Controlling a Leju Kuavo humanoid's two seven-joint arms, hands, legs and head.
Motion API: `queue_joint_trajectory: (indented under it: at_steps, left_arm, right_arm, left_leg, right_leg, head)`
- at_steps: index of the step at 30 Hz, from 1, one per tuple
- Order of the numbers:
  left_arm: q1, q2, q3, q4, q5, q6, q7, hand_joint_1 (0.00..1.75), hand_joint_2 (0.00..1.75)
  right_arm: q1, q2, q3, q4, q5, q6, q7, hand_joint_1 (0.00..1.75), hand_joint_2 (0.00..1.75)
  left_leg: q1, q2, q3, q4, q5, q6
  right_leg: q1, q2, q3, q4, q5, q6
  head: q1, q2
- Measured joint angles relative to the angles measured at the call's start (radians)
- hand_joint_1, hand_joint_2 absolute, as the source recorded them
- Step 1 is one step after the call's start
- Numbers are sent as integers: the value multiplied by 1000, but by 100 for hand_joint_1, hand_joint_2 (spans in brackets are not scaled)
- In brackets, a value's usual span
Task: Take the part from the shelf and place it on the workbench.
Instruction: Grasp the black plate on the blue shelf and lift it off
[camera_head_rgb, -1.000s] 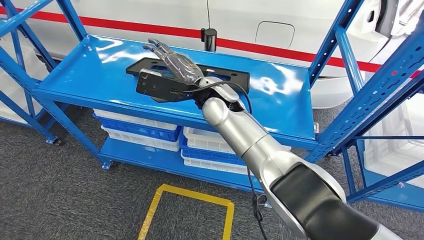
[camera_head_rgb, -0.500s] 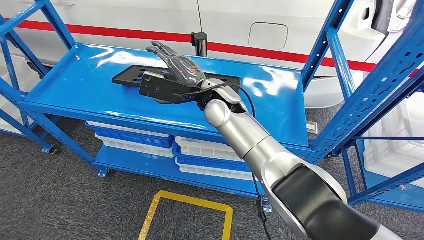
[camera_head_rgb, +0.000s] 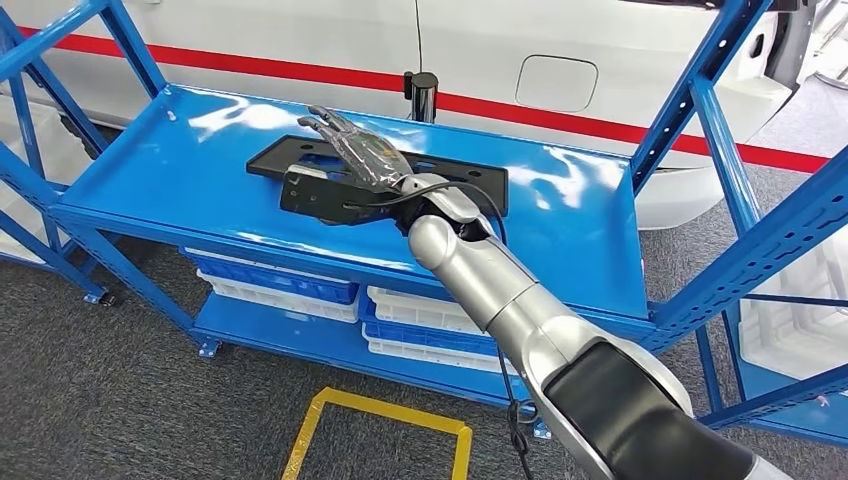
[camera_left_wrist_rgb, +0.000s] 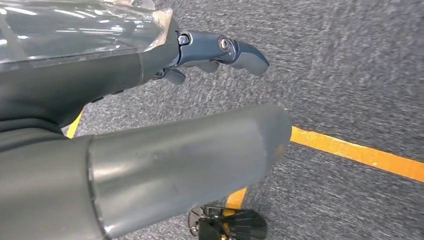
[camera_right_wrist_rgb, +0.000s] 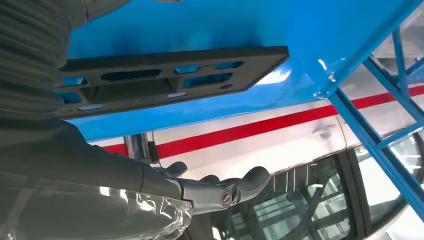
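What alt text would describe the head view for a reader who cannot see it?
The robot's right hand reaches over a flat black part lying on the top level of a blue shelf. Plastic bins sit below, a white car behind.

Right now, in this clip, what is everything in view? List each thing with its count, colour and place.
part: one, black, flat with cut-outs, lying on the top shelf under the right hand.
shelf: one, blue metal, top surface in front of the robot.
bins: several, white and blue, stacked on the lower level.
cylinder: one, black, upright behind the shelf's far edge.
car body: one, white with a red barrier belt in front of it, behind the shelf.
floor marking: yellow lines on grey carpet.
right hand: silver and dark, over the part, fingers extended.
left hand: grey, hanging above the floor.
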Motion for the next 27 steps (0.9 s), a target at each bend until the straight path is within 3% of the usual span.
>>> queue_joint_trajectory:
  at_steps: [1, 2, 3, 5, 7, 9, 11, 12, 13, 14, 16, 18, 20, 27]
  left_arm:
    - [-3, -1, -4, 0, -8, -1, 5, 0, 0]
    - [-6, -3, -7, 0, -13, -2, 10, 0, 0]
    - [-8, -4, -8, 0, -14, -3, 12, 0, 0]
    - [-11, -7, -9, 0, -15, -3, 16, 0, 0]
    - [-13, -7, -10, 0, -16, -2, 20, 0, 0]
    - [-16, -7, -10, 0, -16, -1, 22, 0, 0]
    - [-17, -7, -9, 0, -16, -1, 22, 0, 0]
    - [-16, -7, -9, 0, -15, 0, 22, 0, 0]
    - [-16, -6, -9, 0, -14, 0, 22, 0, 0]
    - [-16, -5, -9, 0, -14, 1, 21, 0, 0]
    - [-15, -3, -9, 0, -13, 2, 18, 0, 0]
    - [-16, -2, -9, 1, -10, 2, 14, 0, 0]
    - [-15, -2, -8, 1, -6, 4, 10, 0, 0]
    - [-12, 1, -5, 2, -1, 7, 0, 0, 0]
  right_arm:
    - [10, 3, 8, 1, 11, 0, 7, 0, 175]
    - [17, 9, 17, 2, 20, 0, 14, 0, 175]
    - [17, 13, 21, 2, 23, -1, 18, 0, 175]
    - [19, 20, 27, 1, 28, -3, 26, 0, 175]
    - [21, 25, 31, -2, 33, -5, 34, 0, 175]
    - [21, 32, 33, -4, 37, -6, 38, 0, 175]
    - [23, 36, 35, -5, 40, -6, 40, 0, 175]
    - [26, 37, 35, -5, 41, -6, 41, 0, 175]
    - [28, 37, 36, -5, 42, -6, 42, 0, 175]
    - [29, 37, 36, -5, 43, -6, 42, 0, 175]
    - [28, 37, 34, -8, 41, -6, 42, 0, 175]
    - [24, 35, 27, -16, 34, -6, 38, 0, 175]
    - [20, 32, 15, -28, 24, -6, 32, 0, 175]
    - [11, 15, -17, -65, 6, -2, 16, 0, 175]
  left_leg:
    - [-2, -2, 13, 0, -13, -1]
    - [-3, -4, 23, 0, -23, -8]
    - [-4, -4, 26, 0, -28, -13]
    - [-3, -3, 31, -3, -36, -25]
    - [2, -1, 32, 7, -48, -37]
    - [5, 1, -5, 86, -84, -44]
    - [5, 1, -83, 218, -129, -49]
    - [5, 2, -119, 266, -138, -51]
    - [6, 2, -140, 281, -128, -51]
    - [6, 3, -140, 257, -97, -51]
    - [6, 5, -88, 125, -12, -46]
    - [4, 6, -40, 23, 31, -39]
    - [0, 4, -30, 2, 32, -35]
    - [-16, -2, -31, 2, 27, -21]
  right_leg:
    - [-3, -2, -18, -3, 22, 6]
    - [-3, -4, 8, -78, 65, 11]
    - [-1, -6, 24, -112, 79, 5]
    - [5, -6, 33, -124, 81, -12]
    - [-2, -4, 45, -131, 78, -30]
    - [-8, -3, 62, -139, 72, -48]
    - [-3, -3, 73, -139, 62, -61]
    - [-1, -2, 78, -139, 57, -64]
    - [1, -1, 83, -139, 52, -64]
    - [2, 0, 90, -138, 46, -63]
    - [3, 2, 106, -136, 33, -55]
    - [11, 4, 112, -133, 23, -46]
    - [19, 4, 109, -130, 19, -44]
    - [18, -1, 112, -137, 16, -40]
  head:
    - [0, 0]
    - [0, 0]
    - [0, 0]
    - [0, 0]
    - [-1, 0]
    - [-3, 0]
    - [-4, 0]
    - [-4, 0]
    - [-4, 0]
    - [-4, 0]
    - [-4, 0]
    - [-4, 0]
    - [-3, 0]
    - [-3, 0]
